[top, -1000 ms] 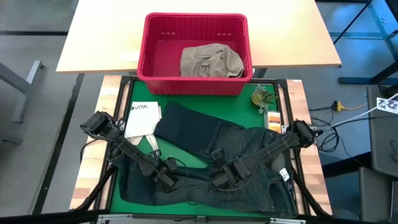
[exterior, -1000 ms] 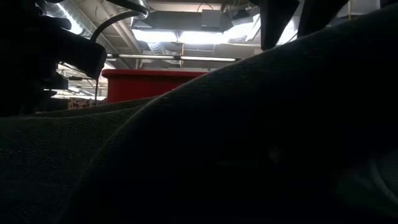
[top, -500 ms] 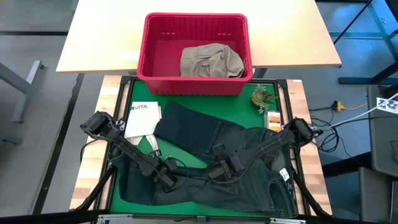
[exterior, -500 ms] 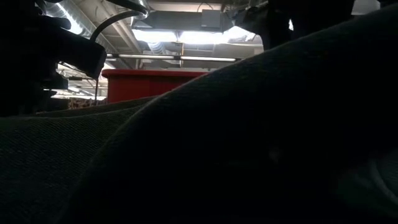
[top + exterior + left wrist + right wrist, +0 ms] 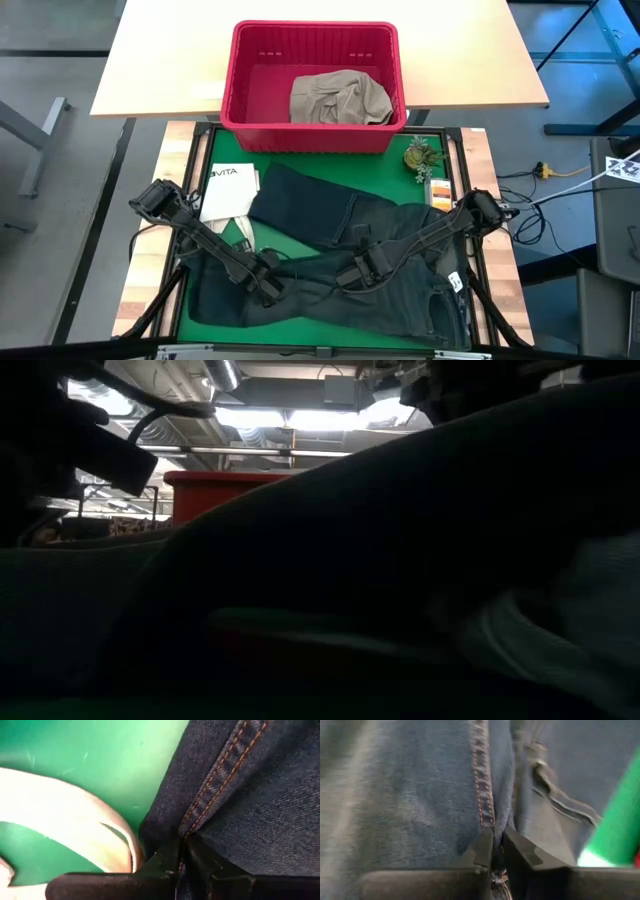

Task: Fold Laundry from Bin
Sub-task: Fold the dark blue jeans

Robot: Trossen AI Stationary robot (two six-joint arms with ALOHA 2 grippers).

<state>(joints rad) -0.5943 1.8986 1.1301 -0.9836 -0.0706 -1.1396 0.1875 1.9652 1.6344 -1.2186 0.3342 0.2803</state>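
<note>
Change: since the earlier frame the right gripper (image 5: 347, 275) has been closed and drawn toward 9 o'clock, and the near hem of the jeans (image 5: 400, 250) has been lifted off the mat.
Table: a light wooden table (image 5: 160, 60) is seen at 12 o'clock, with the green mat (image 5: 225, 150) below it.
Bin: the red bin (image 5: 250, 75) is placed at 12 o'clock; a khaki garment (image 5: 338, 97) is lying inside it.
Jeans: dark denim is spread on the mat from the centre to 5 o'clock.
Tote: a white bag (image 5: 228, 190) is laid at 9 o'clock, just beside the jeans.
Left gripper (image 5: 272, 291): it is clamped on a seam of the jeans, at 7 o'clock.
Right gripper: it is pinched on a stitched fold of the jeans, near the centre.
Plant: a small green plant (image 5: 420, 155) is set at 2 o'clock.
</note>
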